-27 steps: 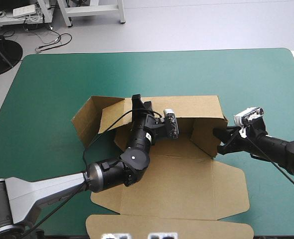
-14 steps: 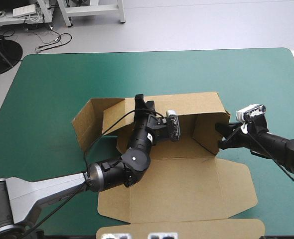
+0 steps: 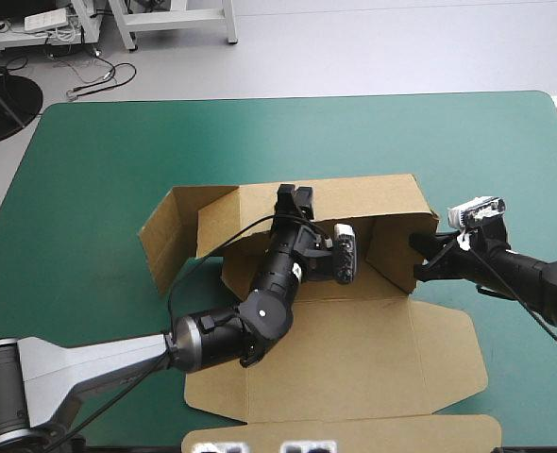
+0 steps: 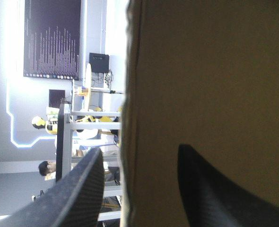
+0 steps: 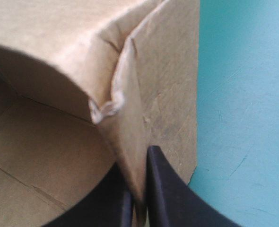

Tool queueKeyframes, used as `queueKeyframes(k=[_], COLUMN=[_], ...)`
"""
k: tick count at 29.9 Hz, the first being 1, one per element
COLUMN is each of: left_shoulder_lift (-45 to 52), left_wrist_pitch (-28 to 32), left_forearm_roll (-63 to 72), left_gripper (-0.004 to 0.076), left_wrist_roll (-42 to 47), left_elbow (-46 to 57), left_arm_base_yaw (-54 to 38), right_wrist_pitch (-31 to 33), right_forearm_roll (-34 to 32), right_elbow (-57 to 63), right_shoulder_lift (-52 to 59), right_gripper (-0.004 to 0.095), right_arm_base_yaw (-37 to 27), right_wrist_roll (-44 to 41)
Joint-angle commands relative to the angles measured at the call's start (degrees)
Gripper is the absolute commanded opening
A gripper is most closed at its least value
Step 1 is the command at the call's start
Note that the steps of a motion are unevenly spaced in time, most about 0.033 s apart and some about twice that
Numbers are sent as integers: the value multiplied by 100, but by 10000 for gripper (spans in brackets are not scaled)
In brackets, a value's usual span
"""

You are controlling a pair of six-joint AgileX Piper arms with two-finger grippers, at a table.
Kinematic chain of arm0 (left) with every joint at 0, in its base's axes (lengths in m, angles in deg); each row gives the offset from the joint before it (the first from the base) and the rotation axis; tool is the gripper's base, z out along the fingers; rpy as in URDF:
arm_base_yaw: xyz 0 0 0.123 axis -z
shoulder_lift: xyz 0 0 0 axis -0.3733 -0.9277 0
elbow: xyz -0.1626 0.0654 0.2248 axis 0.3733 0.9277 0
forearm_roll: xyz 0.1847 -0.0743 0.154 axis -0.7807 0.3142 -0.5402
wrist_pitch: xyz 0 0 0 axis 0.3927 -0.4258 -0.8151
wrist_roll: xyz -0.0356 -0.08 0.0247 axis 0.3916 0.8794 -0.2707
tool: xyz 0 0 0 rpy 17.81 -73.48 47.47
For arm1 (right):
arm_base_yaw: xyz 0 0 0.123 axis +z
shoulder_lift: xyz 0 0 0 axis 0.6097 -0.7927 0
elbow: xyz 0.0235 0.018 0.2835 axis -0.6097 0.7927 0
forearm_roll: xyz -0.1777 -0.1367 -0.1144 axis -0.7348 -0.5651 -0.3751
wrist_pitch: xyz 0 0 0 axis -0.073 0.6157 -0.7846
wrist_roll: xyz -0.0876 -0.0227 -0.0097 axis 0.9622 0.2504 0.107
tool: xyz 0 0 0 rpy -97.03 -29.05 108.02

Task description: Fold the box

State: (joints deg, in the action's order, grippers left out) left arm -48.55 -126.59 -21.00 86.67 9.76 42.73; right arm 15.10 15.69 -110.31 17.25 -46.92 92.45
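The brown box [image 3: 354,349] lies mid-table with its back wall [image 3: 363,198] raised and its lid flat toward the near edge. My left gripper [image 3: 295,196] reaches over the box floor to the back wall's top edge. In the left wrist view its black fingers [image 4: 82,189] stand apart, and my left gripper [image 4: 140,149] is open astride the board's edge [image 4: 215,71]. At the box's right end, my right gripper [image 3: 418,260] pinches the raised side wall [image 3: 392,245]. Seen from the right wrist, my right gripper [image 5: 138,165] is shut on that wall [image 5: 163,94] near a creased corner.
A loose side flap [image 3: 170,231] stands up at the box's left end. The lid's front flap [image 3: 354,434] reaches the table's near edge. Bare teal-green cover [image 3: 118,151] surrounds the box on the left, far and right sides.
My left gripper has slid to the right along the back wall's top edge. Earlier the box shifted a little to the right. The right gripper has kept its hold.
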Motion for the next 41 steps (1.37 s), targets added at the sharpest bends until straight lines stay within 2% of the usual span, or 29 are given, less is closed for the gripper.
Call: queueKeyframes(k=[1, 5, 9, 12, 14, 15, 16, 20, 24, 28, 32, 36, 41], left_shoulder_lift=[211, 225, 421, 785, 1064, 1199, 1303, 1706, 1867, 1867, 1867, 1908, 1908], left_wrist_pitch=[-525, -1204, -1596, -1637, -1546, -1461, -1376, -728, 47, 274, 462, 173, -742], left_forearm_roll=[-533, -885, -885, -885, -874, -834, -776, 272, 1703, 3070, 5352, 7103, 8096], left_gripper=[354, 337, 289, 178, 27, -5, 1, 1, 1, 1, 1, 1, 1], left_wrist_roll=[63, 182, 311, 470, 486, 486, 486, 421, -53, -703, -1576, -2511, -3185], left_elbow=[-128, -144, -266, -532, -805, -952, -1101, -1647, -2011, -2082, -2082, -2071, -2060], left_arm_base_yaw=[460, 1024, 1511, 1637, 1534, 1426, 1292, 433, -1075, -2555, -4151, -5271, -6131], right_wrist_pitch=[-24, -61, -74, -74, -82, -82, -82, -82, -27, 134, 233, 387, 934], right_forearm_roll=[-356, -356, -356, -356, -356, -381, -411, -785, -1556, -2361, -3426, -4527, -4997], right_elbow=[-29, -29, -29, -29, -29, -42, -53, -259, -697, -1257, -1925, -2558, -3376], right_shoulder_lift=[-10, -10, -10, -10, -10, -10, -10, 12, 98, 107, 42, -243, -1049], right_gripper=[2, 1, 2, 2, 2, 2, 2, 2, 2, 2, 2, 2, 4], right_arm_base_yaw=[20, 20, 20, 20, 20, 20, 20, 20, 20, 227, 806, 1491, 1899], right_wrist_roll=[-154, -154, -154, -171, -247, -314, -356, -871, -1723, -2717, -4068, -5767, -6744])
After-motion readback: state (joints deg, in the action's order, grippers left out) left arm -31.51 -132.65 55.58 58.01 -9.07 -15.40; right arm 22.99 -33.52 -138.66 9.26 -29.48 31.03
